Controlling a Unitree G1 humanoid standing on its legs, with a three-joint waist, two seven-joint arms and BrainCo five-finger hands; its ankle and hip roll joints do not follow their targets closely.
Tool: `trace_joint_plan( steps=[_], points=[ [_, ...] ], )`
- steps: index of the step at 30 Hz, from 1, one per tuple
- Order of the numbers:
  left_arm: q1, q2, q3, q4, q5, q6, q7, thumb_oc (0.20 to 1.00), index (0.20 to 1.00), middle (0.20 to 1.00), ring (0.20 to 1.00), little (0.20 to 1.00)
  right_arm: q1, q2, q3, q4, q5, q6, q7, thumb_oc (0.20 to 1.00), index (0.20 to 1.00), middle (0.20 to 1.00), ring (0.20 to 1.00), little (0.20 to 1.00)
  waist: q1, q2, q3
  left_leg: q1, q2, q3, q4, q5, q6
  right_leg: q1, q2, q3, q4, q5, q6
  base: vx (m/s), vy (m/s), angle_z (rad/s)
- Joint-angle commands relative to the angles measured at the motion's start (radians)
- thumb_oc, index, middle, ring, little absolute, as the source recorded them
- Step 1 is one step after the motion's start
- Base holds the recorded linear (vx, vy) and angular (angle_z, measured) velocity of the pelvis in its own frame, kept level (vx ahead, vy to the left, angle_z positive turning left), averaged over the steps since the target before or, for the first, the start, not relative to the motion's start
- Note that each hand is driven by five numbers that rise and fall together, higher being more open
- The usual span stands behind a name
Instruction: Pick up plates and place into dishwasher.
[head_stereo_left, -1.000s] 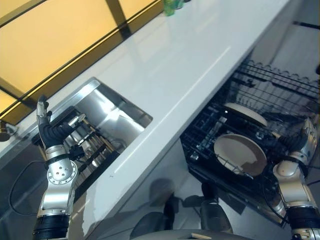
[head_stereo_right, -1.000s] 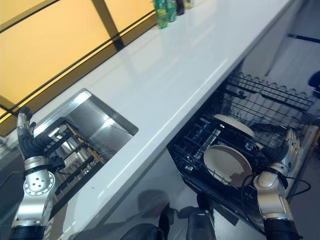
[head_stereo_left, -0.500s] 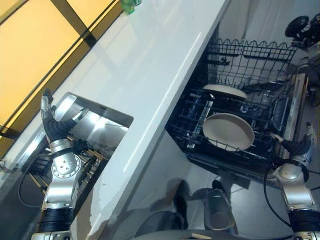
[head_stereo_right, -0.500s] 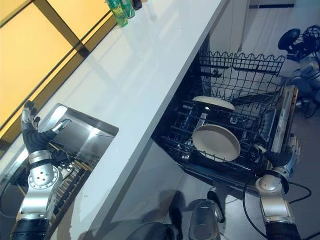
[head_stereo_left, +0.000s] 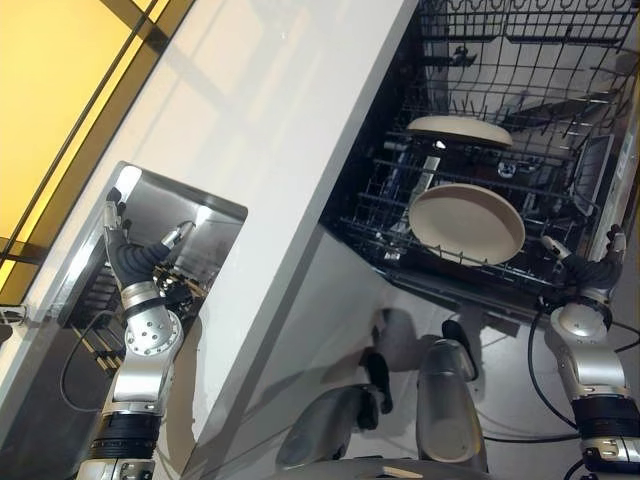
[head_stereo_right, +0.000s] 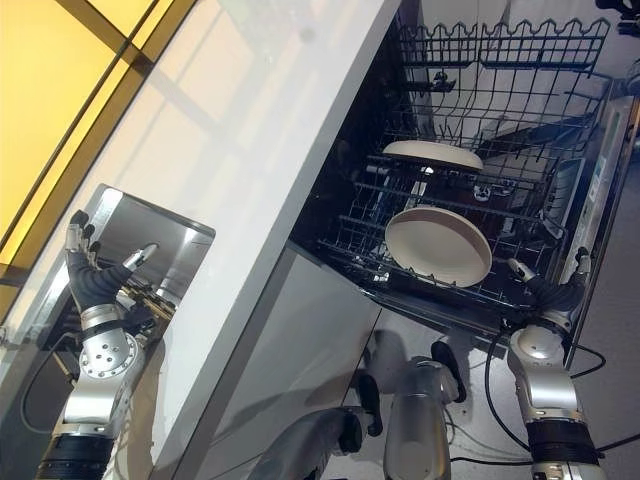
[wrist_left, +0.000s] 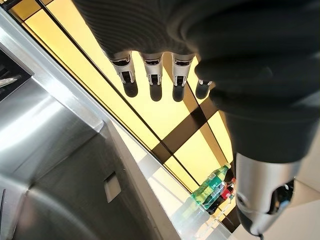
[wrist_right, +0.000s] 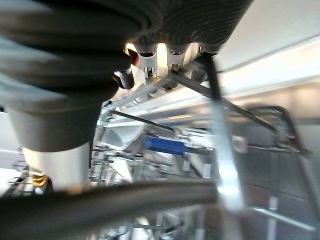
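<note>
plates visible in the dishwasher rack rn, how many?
2. One beige plate lies tilted at the front of the rack, facing up. A second plate sits just behind it, seen nearly edge-on. More may be hidden among the wires.

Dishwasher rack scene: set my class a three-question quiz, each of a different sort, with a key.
1. True or false: two plates sit in the dishwasher rack.
2. The left hand is above: A) the sink B) the rack C) the countertop.
3. Fill in: the right hand is at the rack's ___ edge.

Key: 1 true: the larger plate and the farther plate. 2 A. 3 near.
</note>
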Motion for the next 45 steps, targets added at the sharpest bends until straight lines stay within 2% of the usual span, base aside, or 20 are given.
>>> trace_joint_plan(
  steps=[1, 5, 11, 17, 24, 28, 36, 45],
  points=[
    [-0.014, 0.018, 0.028, -0.054, -0.015, -0.038, 0.017, 1.000, 1.000, 1.000, 1.000, 1.000, -0.109, -0.032, 0.012, -0.020, 0.075, -0.024, 0.109, 1.000, 1.000, 1.000, 1.000, 1.000, 0.023, -0.003, 0.009, -0.078, -0.056, -0.021, 0.138, -0.004, 0.022, 0.038, 0.004, -0.036, -0.006, 0.018, -0.091, -0.01, 0.041, 0.06],
    [-0.028, 0.013, 0.011, -0.074, -0.010, -0.025, 0.028, 1.000, 1.000, 1.000, 1.000, 1.000, -0.165, -0.018, 0.055, 0.011, 0.141, -0.064, 0.210, 1.000, 1.000, 1.000, 1.000, 1.000, 0.047, -0.007, 0.015, -0.091, -0.061, -0.036, 0.136, 0.006, 0.019, 0.033, 0.001, -0.043, -0.007, 0.016, -0.098, -0.02, 0.028, 0.05],
    [-0.032, 0.007, -0.002, -0.080, 0.001, -0.013, 0.052, 1.000, 1.000, 1.000, 1.000, 1.000, -0.195, 0.021, 0.128, -0.016, 0.135, -0.096, 0.316, 1.000, 1.000, 1.000, 1.000, 1.000, 0.074, -0.020, 0.016, -0.115, -0.063, -0.048, 0.133, 0.022, 0.023, 0.021, -0.006, -0.055, -0.013, 0.025, -0.098, -0.02, 0.028, 0.12],
    [-0.031, 0.007, -0.005, -0.077, 0.007, -0.018, 0.054, 1.000, 1.000, 1.000, 1.000, 1.000, -0.232, 0.067, 0.179, -0.017, 0.171, -0.144, 0.381, 1.000, 1.000, 1.000, 1.000, 1.000, 0.105, -0.025, 0.012, -0.125, -0.069, -0.056, 0.128, 0.029, 0.028, 0.025, -0.018, -0.075, -0.018, 0.028, -0.094, 0.02, 0.048, 0.10],
    [-0.012, 0.013, -0.010, -0.078, 0.003, -0.010, 0.059, 1.000, 1.000, 1.000, 1.000, 1.000, -0.256, 0.101, 0.213, -0.031, 0.144, -0.132, 0.380, 1.000, 1.000, 1.000, 1.000, 1.000, 0.140, -0.036, 0.005, -0.128, -0.071, -0.061, 0.132, 0.029, 0.031, 0.042, -0.038, -0.100, -0.018, 0.029, -0.090, 0.05, 0.078, 0.18],
    [0.013, 0.013, -0.004, -0.085, -0.008, -0.016, 0.068, 1.000, 1.000, 1.000, 1.000, 1.000, -0.255, 0.091, 0.210, -0.032, 0.138, -0.116, 0.368, 1.000, 1.000, 1.000, 1.000, 1.000, 0.165, -0.043, -0.001, -0.117, -0.073, -0.070, 0.124, 0.034, 0.033, 0.069, -0.055, -0.119, -0.031, 0.029, -0.090, 0.06, 0.088, 0.25],
    [0.046, 0.034, 0.021, -0.101, -0.006, -0.018, 0.044, 1.000, 1.000, 1.000, 1.000, 1.000, -0.295, 0.084, 0.183, 0.008, 0.168, -0.140, 0.322, 1.000, 1.000, 1.000, 1.000, 1.000, 0.237, -0.073, -0.003, -0.129, -0.069, -0.104, 0.106, 0.050, 0.035, 0.101, -0.086, -0.186, -0.065, 0.043, -0.085, 0.01, -0.006, 0.41],
    [0.050, 0.064, 0.041, -0.123, -0.006, -0.017, 0.029, 1.000, 1.000, 1.000, 1.000, 1.000, -0.396, 0.091, 0.209, 0.047, 0.155, -0.152, 0.277, 1.000, 1.000, 1.000, 1.000, 1.000, 0.303, -0.079, 0.005, -0.134, -0.072, -0.143, 0.078, 0.074, 0.035, 0.135, -0.121, -0.253, -0.100, 0.058, -0.074, -0.02, -0.028, 0.35]
  ],
)
